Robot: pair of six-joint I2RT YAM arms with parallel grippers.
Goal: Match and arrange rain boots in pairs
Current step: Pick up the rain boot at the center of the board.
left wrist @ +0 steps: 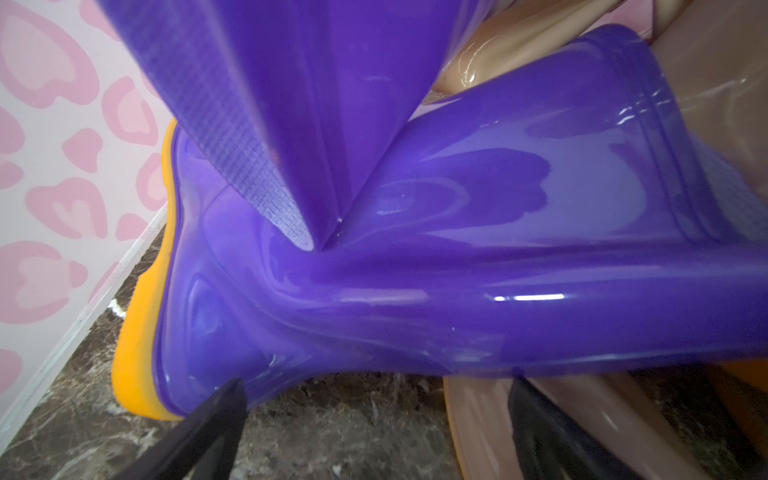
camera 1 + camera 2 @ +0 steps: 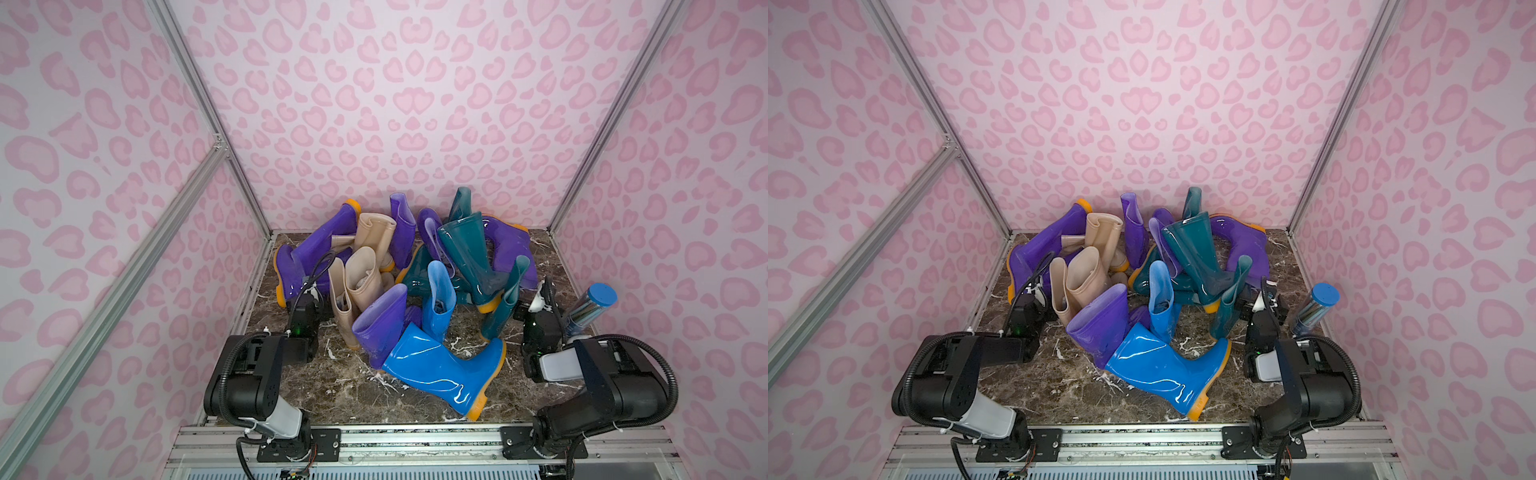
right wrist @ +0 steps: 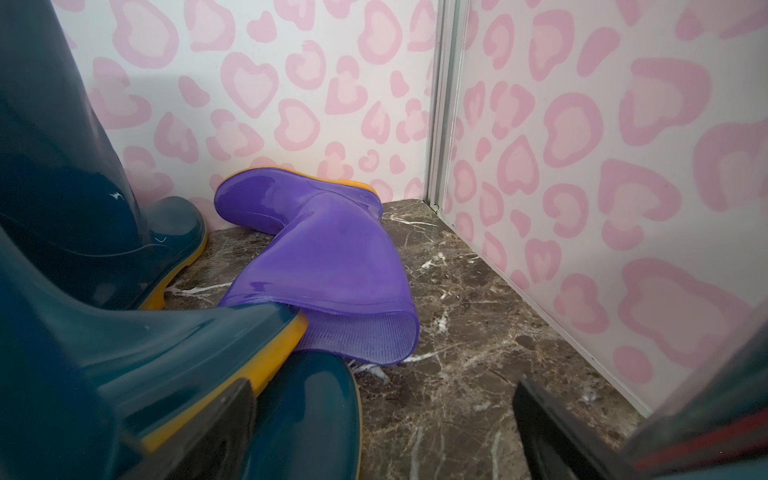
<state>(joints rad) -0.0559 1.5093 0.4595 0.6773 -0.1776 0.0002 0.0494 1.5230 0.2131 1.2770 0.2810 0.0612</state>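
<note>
The rain boots lie in a tangled pile on the marble table [image 2: 357, 390], at its middle and back. A bright blue boot [image 2: 440, 370] lies on its side nearest the front, with a purple boot [image 2: 378, 320] beside it. Beige boots [image 2: 361, 278] stand left of centre and dark teal boots [image 2: 469, 253] right of centre. My left gripper [image 1: 374, 399] is open over bare marble, its tips just under the shaft of a purple boot [image 1: 415, 270] at the pile's left edge. My right gripper [image 3: 382, 399] is open beside a teal boot toe [image 3: 307, 415]. Another purple boot [image 3: 324, 257] lies beyond it.
A shiny cylinder with a blue cap [image 2: 592, 309] leans close to the right arm [image 2: 540, 332] near the right wall. Pink patterned walls and aluminium posts [image 3: 436, 124] close the table on three sides. A metal rail [image 2: 415, 436] runs along the front.
</note>
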